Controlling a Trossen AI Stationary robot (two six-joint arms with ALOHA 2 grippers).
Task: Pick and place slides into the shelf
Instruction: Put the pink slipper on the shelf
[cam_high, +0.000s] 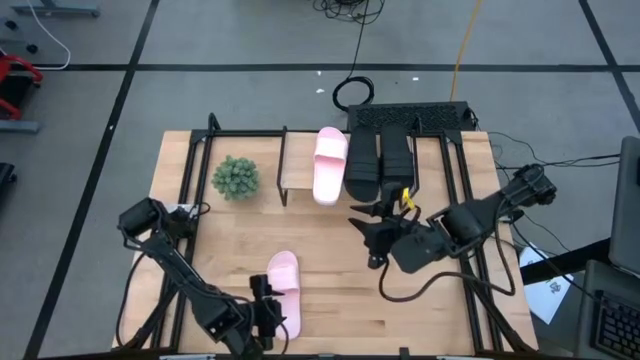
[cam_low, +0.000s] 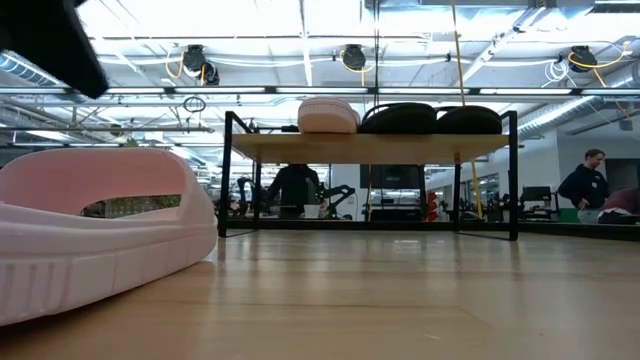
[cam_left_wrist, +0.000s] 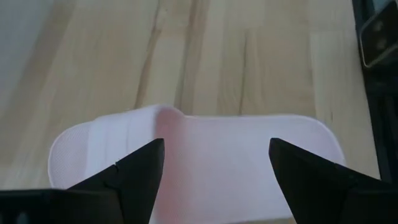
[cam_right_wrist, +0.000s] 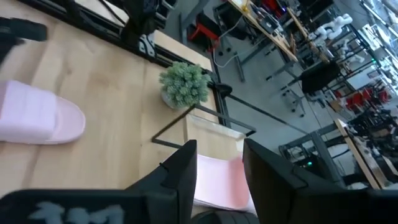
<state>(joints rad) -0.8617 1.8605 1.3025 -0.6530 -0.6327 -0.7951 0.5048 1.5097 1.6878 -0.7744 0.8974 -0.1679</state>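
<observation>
Three slides are set on the shelf (cam_high: 300, 165); the left gripper (cam_left_wrist: 214, 165), spread wide, is poised over the last pink slide (cam_high: 284, 290); closing is called for next; the right gripper (cam_high: 375, 238), empty and parted, is parked nearby.

No legible text, brand, number or sign appears in any view. The pink slide (cam_high: 284, 290) and the shelved slides (cam_low: 400, 118) carry no readable marking. A white sheet (cam_high: 552, 292) at 4 o'clock off the table bears print too small to read.

Grey floor (cam_high: 200, 30) with dark lines; ceiling strip lights (cam_low: 300, 15); person (cam_low: 590, 185) at far desks.
</observation>
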